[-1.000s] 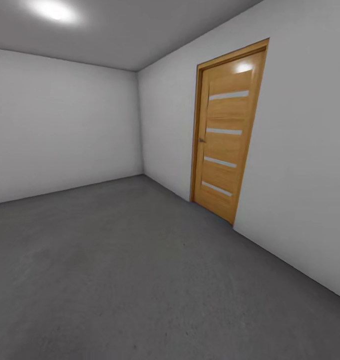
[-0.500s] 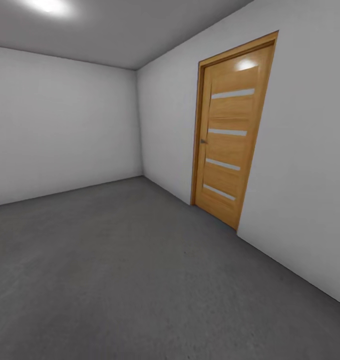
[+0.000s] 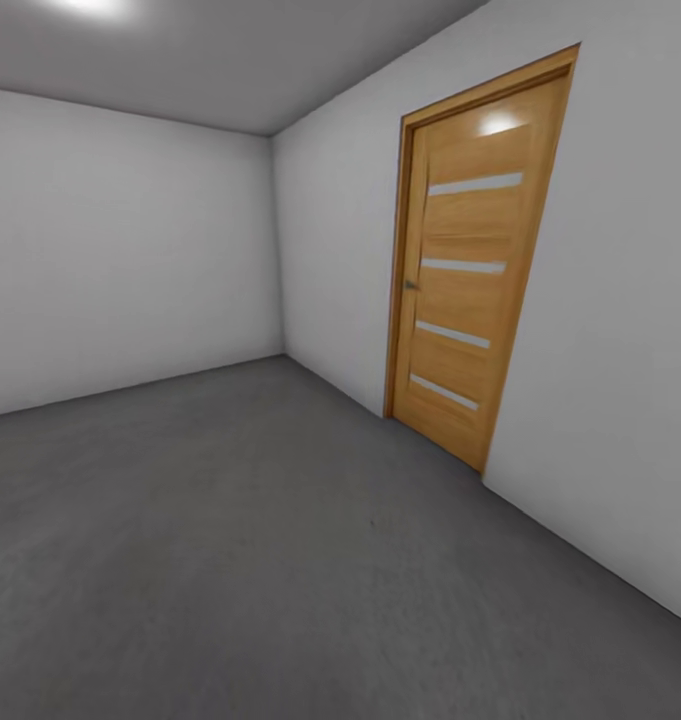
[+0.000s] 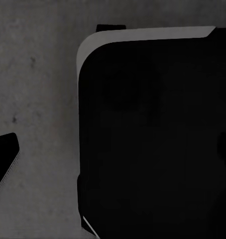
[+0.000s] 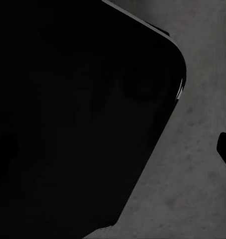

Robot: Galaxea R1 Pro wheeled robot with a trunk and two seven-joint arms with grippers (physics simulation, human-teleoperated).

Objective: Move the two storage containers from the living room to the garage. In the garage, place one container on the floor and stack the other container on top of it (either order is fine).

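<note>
In the garage, over bare concrete floor [image 3: 230, 560] beside a wooden door [image 3: 470, 270], we saw no containers; placing and stacking looked undone. We could not tell either hand's state.

A black rounded robot body [image 4: 153, 139] above speckled grey floor [image 4: 38, 89].

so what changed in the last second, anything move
Only the camera moved: the whole head view shifted, so the door sits further right and looks a bit larger, as if the robot is rolling or turning. The door is shut as before, and the grey floor and white walls are unchanged.
</note>
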